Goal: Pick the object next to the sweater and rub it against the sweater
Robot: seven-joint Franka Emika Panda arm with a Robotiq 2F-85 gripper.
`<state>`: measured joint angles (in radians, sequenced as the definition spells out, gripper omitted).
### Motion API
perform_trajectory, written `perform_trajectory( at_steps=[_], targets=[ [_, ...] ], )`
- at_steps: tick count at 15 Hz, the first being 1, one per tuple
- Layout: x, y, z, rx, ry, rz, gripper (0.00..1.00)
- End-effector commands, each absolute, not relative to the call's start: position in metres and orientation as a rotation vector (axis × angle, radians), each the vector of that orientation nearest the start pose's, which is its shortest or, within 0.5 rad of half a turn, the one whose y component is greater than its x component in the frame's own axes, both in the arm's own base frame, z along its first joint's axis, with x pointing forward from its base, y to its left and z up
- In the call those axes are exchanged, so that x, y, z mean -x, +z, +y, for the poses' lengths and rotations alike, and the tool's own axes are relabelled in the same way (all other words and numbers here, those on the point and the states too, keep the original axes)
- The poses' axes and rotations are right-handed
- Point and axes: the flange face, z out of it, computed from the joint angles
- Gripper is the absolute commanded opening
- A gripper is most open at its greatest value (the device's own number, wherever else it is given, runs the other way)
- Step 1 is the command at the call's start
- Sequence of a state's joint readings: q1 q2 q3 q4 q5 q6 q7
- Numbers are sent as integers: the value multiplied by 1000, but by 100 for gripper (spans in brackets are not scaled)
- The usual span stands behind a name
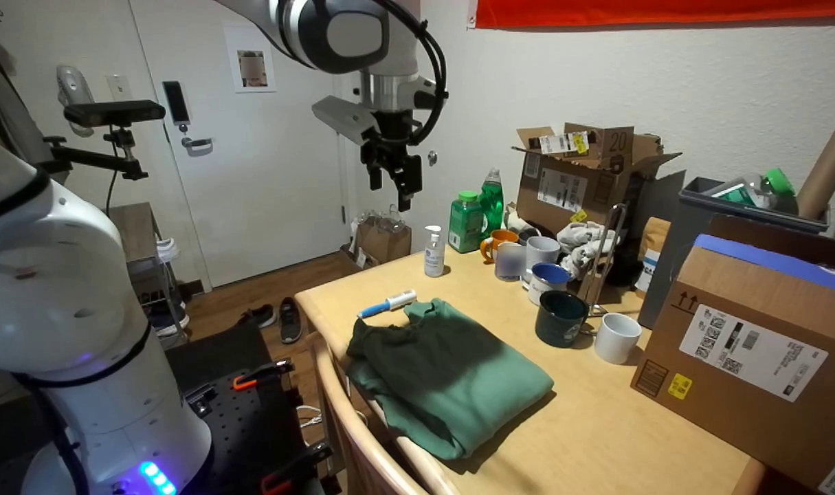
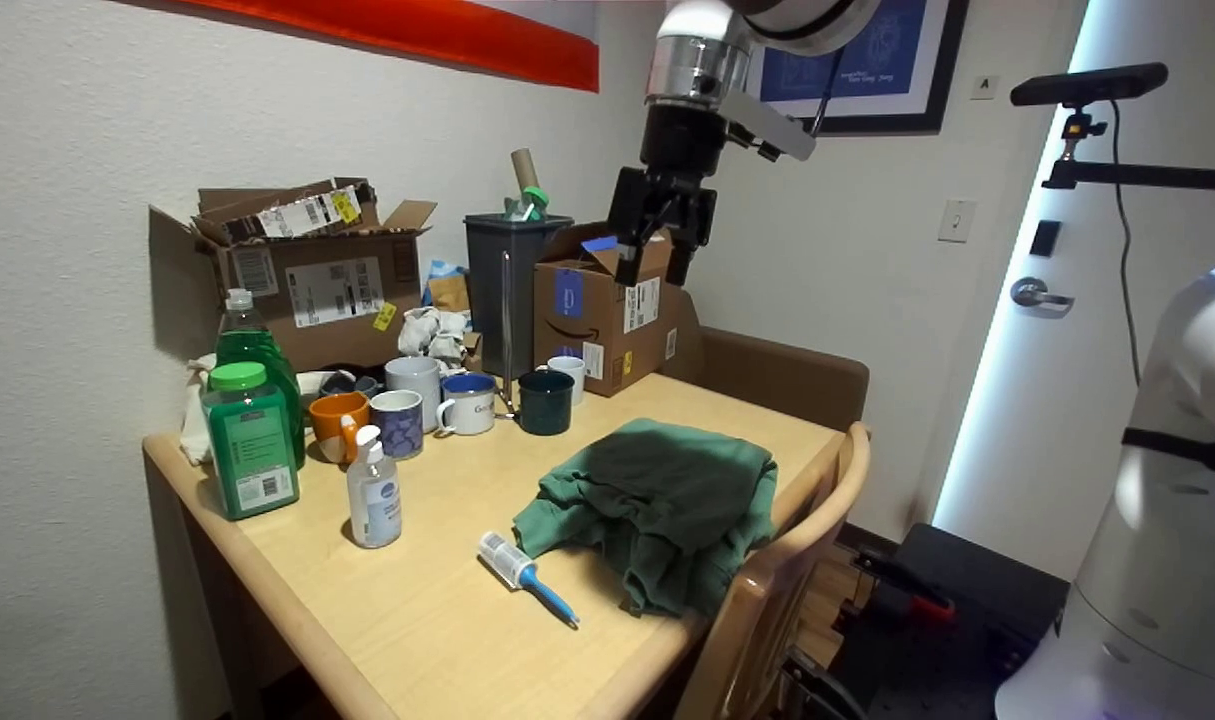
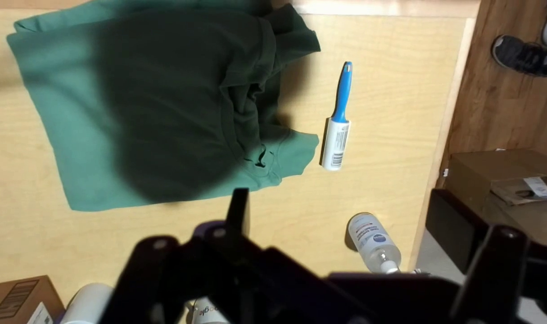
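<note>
Folded green sweater, part-shadowed, left in wrist view. Blue-handled lint roller just right of it, apart. Labelled bottle at right. Gripper: jaws spread.

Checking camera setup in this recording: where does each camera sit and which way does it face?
An exterior view: raised, sweater nearer than lint roller, facing a door; arm and gripper show.
An exterior view: raised, lint roller nearer, facing a framed picture; arm and gripper show.
Wrist view: above the table, facing down; fingers show.
Both exterior views share sweater and lint roller.
</note>
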<state>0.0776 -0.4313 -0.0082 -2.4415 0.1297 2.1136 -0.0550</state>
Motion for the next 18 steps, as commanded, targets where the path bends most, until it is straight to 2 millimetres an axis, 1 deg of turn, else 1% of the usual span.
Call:
perform_trajectory(
  at_steps=[1,2,4,6,11,18],
  targets=[
    [-423,470,35,3018,-154,-96,100],
    [-424,469,34,3008,-122,-88,100],
    [-432,457,37,2991,-56,-81,100],
    [-443,434,46,2949,10,-115,100],
    [-461,384,66,2852,151,-171,100],
    [-478,323,105,2765,300,-235,100]
  ],
)
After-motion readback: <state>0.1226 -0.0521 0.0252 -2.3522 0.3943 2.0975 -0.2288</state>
